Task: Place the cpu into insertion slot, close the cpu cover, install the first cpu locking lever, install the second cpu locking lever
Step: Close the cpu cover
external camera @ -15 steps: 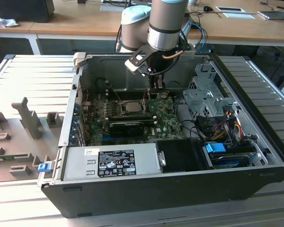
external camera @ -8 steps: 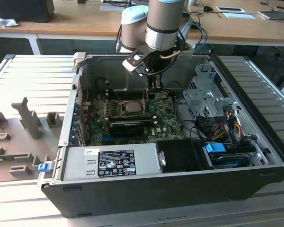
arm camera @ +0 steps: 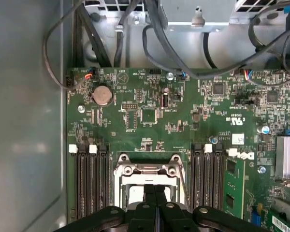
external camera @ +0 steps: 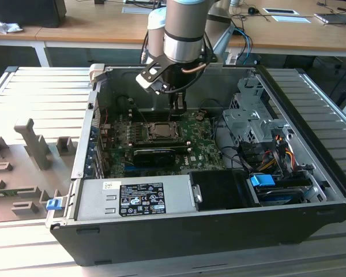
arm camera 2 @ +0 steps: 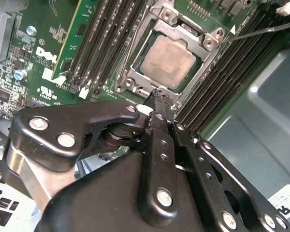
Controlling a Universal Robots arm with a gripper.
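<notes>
The cpu [arm camera 2: 168,60], a silvery square chip, lies in the insertion slot [external camera: 160,130] on the green motherboard. The cpu cover [arm camera 2: 137,67], a dull metal frame with a square window, lies flat around the chip. My gripper [arm camera 2: 157,95] is shut, its two black fingers pressed together with nothing visible between them, tips at the socket frame's edge just beside the chip. From above it hangs over the slot's far edge [external camera: 177,109]. In the first wrist view the joined fingertips [arm camera: 154,189] cover the middle of the socket frame [arm camera: 147,169]. A thin silver locking lever [arm camera 2: 261,31] stands away from the socket.
Black memory slots [arm camera 2: 111,43] flank the socket on both sides. A long black card [external camera: 153,154] lies in front of the socket, the power supply [external camera: 132,196] in front of that. A drive cage [external camera: 248,118] with cables stands on the exterior view's right. Case walls surround the board.
</notes>
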